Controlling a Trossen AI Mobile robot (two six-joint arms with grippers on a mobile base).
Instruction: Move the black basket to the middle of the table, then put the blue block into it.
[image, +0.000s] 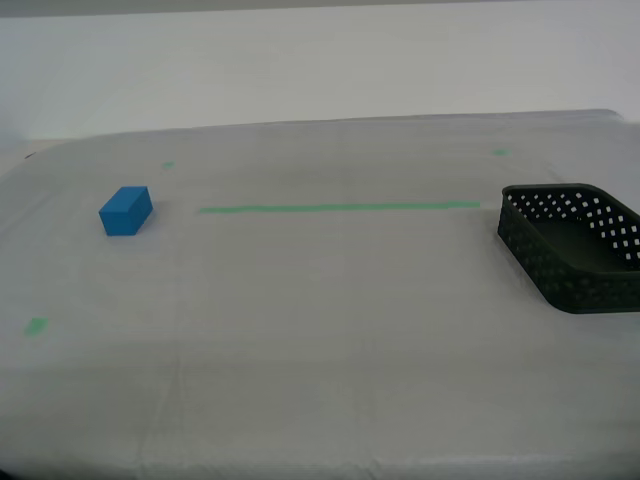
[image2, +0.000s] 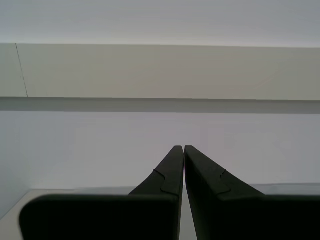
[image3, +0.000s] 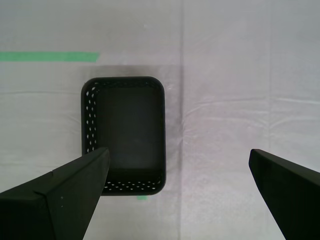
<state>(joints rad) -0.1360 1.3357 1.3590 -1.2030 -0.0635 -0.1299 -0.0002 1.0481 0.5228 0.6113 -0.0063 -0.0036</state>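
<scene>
Wide open, my first claw hangs above the small black plastic basket with holes, which sits at the exterior view's right edge of the pale cloth counter, my second claw is closed on nothing, and the little bright blue block waits far off, so nothing is done yet.

The pale grey-white cloth surface lies bare between the small bright blue block and the black perforated plastic basket, which stand well apart.
</scene>
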